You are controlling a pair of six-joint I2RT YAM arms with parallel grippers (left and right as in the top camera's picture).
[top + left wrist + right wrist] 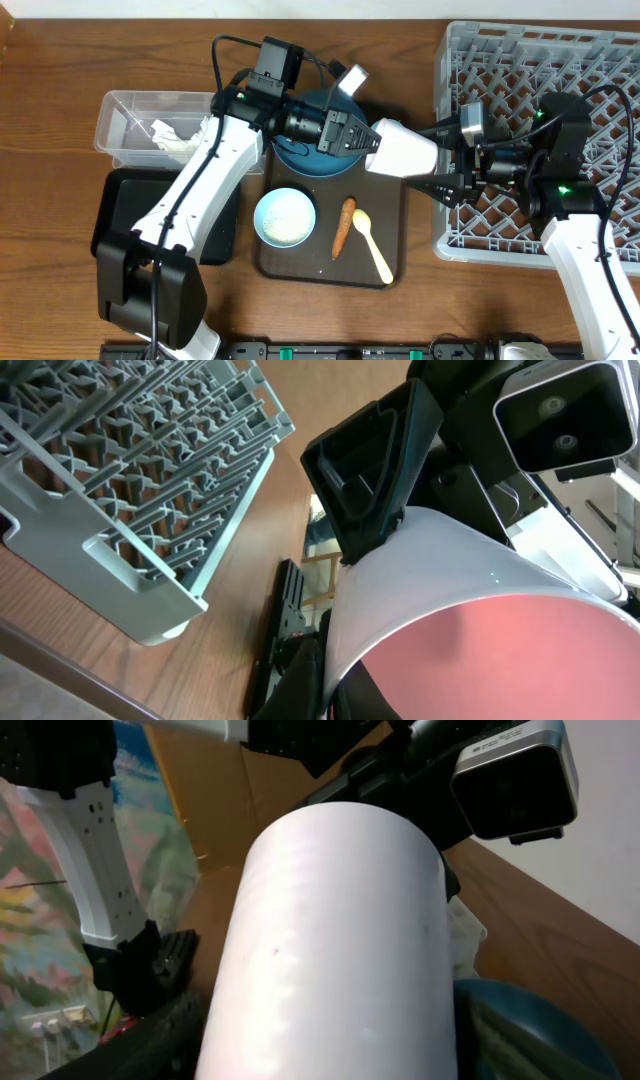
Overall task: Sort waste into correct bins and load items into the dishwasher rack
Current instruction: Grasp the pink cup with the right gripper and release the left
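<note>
Above the brown tray (392, 215), the left hand (358, 136) is clenched on the rim of the pink-white cup (405, 150), held sideways between the dark blue plate (300, 160) and the grey rack (560, 60), while the right hand (440, 160) flanks its base, grip unclear.

**Lighting and Picture Quality**

Overhead view: bright, even light from above; soft, short shadows on the table (50, 120); sharp throughout. Left wrist view: cup (450, 610) close to the lens, slightly soft, one small glare spot. Right wrist view: cup (330, 950) fills the lower middle of the frame, blurred; background soft.
</note>
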